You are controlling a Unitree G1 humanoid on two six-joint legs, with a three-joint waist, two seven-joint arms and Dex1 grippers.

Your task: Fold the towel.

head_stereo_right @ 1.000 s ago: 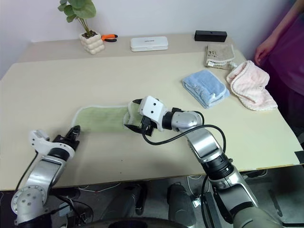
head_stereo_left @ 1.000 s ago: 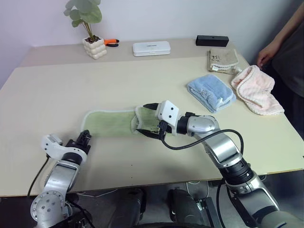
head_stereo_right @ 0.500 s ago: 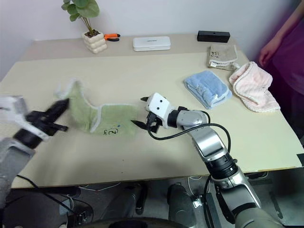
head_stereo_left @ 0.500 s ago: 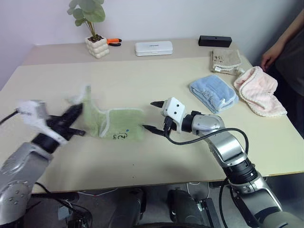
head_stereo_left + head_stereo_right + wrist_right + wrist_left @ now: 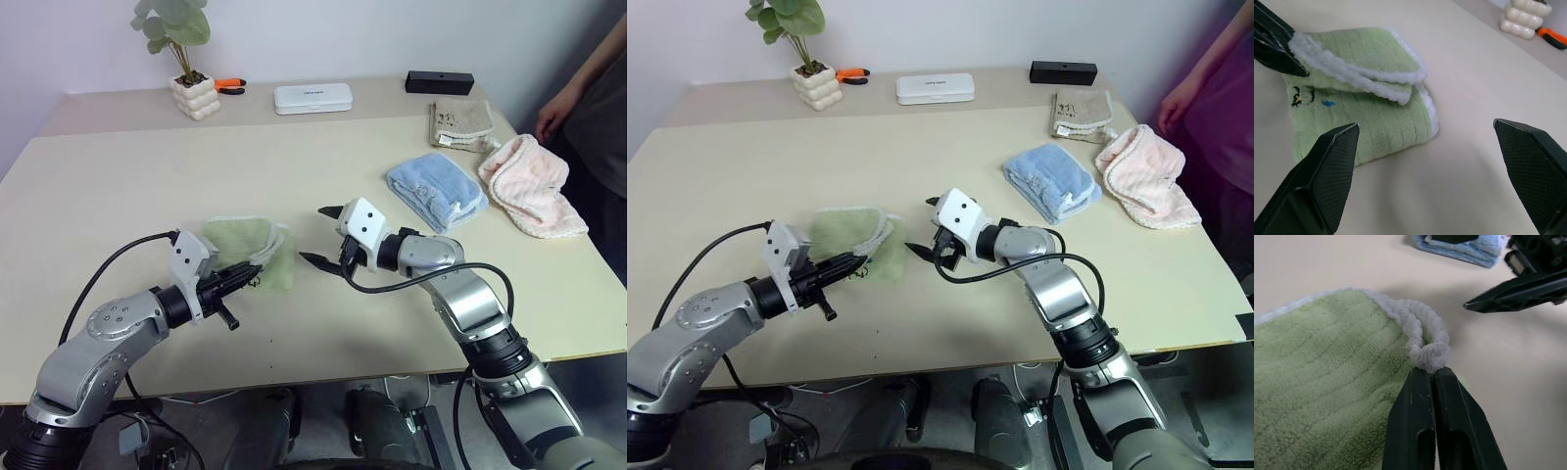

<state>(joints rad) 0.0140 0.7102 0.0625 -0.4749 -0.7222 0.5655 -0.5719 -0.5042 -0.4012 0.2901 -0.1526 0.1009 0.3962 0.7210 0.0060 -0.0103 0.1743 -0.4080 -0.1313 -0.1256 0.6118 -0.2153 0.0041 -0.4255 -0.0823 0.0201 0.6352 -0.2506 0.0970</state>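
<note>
On a pale tabletop (image 5: 118,186) against a plain wall, the left gripper (image 5: 249,276) pinches the white-edged corner of the green towel (image 5: 250,245), fingers (image 5: 1425,431) pressed together on the edging, apparently to lay the doubled cloth square; the towel lies folded over itself right at that claw, black marks showing on its lower layer; just past its far edge the right gripper (image 5: 320,235) waits spread wide and empty, apparently clear of the fold; well beyond lie a blue towel (image 5: 436,194) and a pink towel (image 5: 531,184).
</note>
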